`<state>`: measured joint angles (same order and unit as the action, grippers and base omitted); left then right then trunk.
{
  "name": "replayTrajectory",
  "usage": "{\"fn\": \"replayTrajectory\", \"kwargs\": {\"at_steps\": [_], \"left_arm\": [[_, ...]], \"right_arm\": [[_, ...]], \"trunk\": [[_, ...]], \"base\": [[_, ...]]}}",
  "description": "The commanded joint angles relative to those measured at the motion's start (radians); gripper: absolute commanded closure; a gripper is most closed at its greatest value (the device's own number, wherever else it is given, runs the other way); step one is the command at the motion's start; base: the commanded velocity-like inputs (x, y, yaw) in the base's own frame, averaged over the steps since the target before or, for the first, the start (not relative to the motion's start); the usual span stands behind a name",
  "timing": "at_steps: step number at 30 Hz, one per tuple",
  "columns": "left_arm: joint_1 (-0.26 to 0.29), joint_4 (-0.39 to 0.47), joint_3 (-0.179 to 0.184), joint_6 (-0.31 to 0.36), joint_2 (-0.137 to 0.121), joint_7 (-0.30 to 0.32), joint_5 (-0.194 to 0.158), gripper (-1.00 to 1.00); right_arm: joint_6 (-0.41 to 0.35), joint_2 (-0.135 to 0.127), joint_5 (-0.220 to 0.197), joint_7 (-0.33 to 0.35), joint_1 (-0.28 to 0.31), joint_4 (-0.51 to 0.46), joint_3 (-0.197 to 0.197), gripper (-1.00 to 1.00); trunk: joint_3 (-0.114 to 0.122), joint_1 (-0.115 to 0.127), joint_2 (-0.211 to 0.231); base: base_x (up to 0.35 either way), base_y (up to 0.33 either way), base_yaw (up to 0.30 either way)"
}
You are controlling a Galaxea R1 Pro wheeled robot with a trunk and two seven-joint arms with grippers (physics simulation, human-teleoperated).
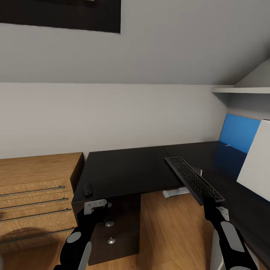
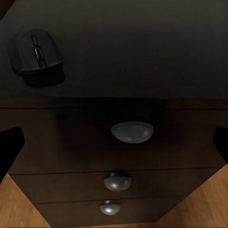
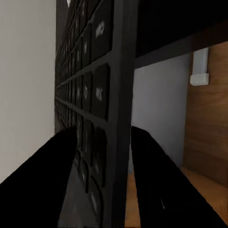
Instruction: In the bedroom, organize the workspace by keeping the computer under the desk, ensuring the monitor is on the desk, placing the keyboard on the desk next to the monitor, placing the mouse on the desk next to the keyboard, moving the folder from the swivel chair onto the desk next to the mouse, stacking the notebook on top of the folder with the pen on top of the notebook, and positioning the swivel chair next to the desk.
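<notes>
Holding now: the right hand is clamped on the near end of the keyboard, its fingers pressed against both faces of the slim frame.
Keyboard: carried above the desk, tilted, its long side running away from the robot over the inner corner of the L.
Left hand: the left hand hangs spread wide and empty just in front of the desk's near left corner, over the drawer unit with its round knobs.
Mouse: the mouse lies on the desk at the near left corner, well apart from the keyboard.
Far side: pale grey wall beyond the far edge; no monitor can be made out on this stretch.
Doing it well: I judge the step to be laying the keyboard flat on the desk. Level it first, lower it keys-up well inside the edges, and leave room at the far edge for the monitor and beside it for the mouse.
Risk: a grip on one end leaves the long board free to swing or slip.
</notes>
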<state>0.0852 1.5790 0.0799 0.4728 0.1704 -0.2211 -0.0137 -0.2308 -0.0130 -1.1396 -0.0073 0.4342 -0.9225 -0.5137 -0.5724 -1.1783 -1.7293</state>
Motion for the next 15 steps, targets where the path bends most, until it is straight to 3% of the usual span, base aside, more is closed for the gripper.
{"fn": "replayTrajectory", "kwargs": {"at_steps": [1, 10, 15], "left_arm": [[0.001, 0.001, 0.001, 0.005, 0.000, -0.006, -0.002, -1.00], [0.001, -0.004, 0.001, 0.004, 0.000, -0.006, 0.000, -1.00], [0.001, -0.005, 0.001, 0.004, 0.000, -0.006, -0.001, -1.00]], "right_arm": [[-0.006, 0.000, -0.006, -0.002, 0.001, 0.000, -0.002, 1.00], [-0.007, 0.001, -0.007, 0.006, 0.001, -0.001, -0.002, 1.00], [-0.005, 0.003, -0.007, 0.013, 0.001, -0.005, 0.002, 1.00]], "trunk": [[-0.001, 0.000, -0.001], [-0.001, 0.000, -0.001], [0.015, 0.019, 0.034]], "base": [[0.001, 0.000, 0.000], [0.000, 0.000, 0.000], [0.000, 0.000, 0.000]]}}
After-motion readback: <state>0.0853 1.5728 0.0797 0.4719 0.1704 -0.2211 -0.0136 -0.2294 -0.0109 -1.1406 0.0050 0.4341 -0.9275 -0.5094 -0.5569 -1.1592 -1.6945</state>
